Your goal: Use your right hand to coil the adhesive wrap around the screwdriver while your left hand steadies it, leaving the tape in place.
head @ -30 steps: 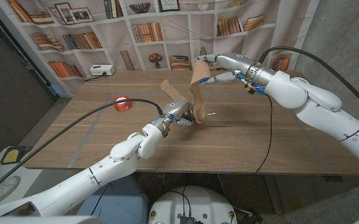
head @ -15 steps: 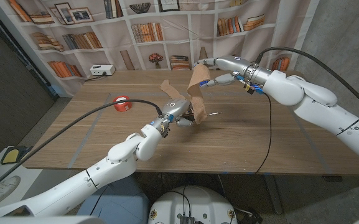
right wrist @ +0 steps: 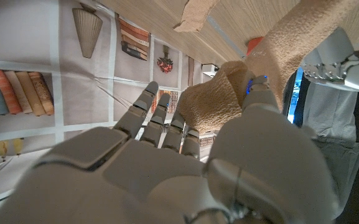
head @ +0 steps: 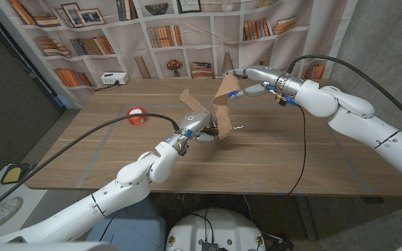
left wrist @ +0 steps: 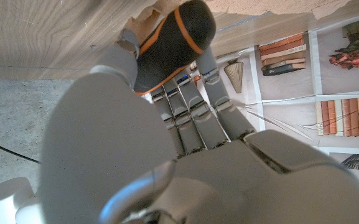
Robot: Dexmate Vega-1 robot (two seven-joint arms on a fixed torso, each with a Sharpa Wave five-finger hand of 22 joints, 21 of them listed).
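Observation:
My left hand [head: 198,130] grips the screwdriver by its black handle with orange rings [left wrist: 172,48], just above the middle of the table. The thin metal shaft [head: 237,127] sticks out toward the right. A tan adhesive wrap [head: 221,110] rises from the screwdriver as a slack, curling strip to my right hand [head: 251,79], which pinches its upper end [right wrist: 221,94] between thumb and fingers. A loose end of the wrap [head: 187,97] juts up behind my left hand. The spot where the wrap meets the screwdriver is hidden by my left hand.
A red tape roll [head: 137,115] lies on the wooden table [head: 277,160] to the left of my left hand. A white power box [head: 114,79] sits at the far left edge. Black cables hang from both arms. A bookshelf backdrop stands behind the table.
My right hand has lowered the wrap's held end a little and drawn it slightly to the right. My left hand keeps its hold on the screwdriver in nearly the same place.

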